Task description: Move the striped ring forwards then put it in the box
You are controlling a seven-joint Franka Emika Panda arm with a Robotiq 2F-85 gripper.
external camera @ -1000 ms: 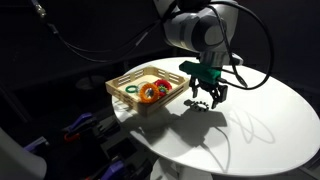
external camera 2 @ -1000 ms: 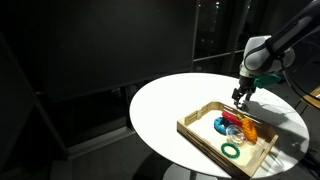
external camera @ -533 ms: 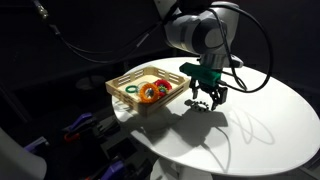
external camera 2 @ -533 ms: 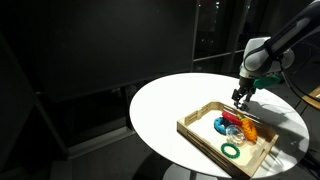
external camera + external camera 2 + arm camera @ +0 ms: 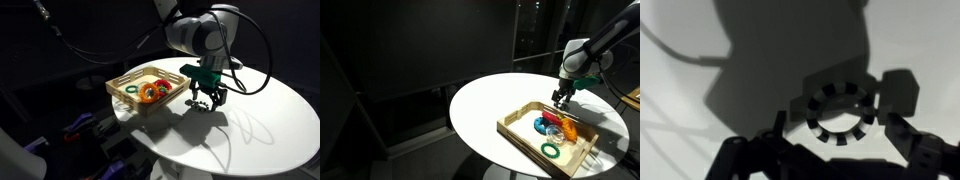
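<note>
claw: gripper (image 5: 207, 101) was spread wide, straddling the striped ring (image 5: 840, 112)
change: none seen; arm held its place
task: striped ring ungrasped, outside the box (image 5: 125, 97)

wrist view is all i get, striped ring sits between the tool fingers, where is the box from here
Observer: In an exterior view the box sits right beside the tool, near the edge of the round white table.
Operator: is the box empty
Observer: No. An orange ring and a green ring lie in it, and a blue ring too.
Operator: is the tool over the box or outside it
Observer: Outside. The tool is low over bare table, just past the box's slatted wall. Whether it touches that wall I cannot tell.
</note>
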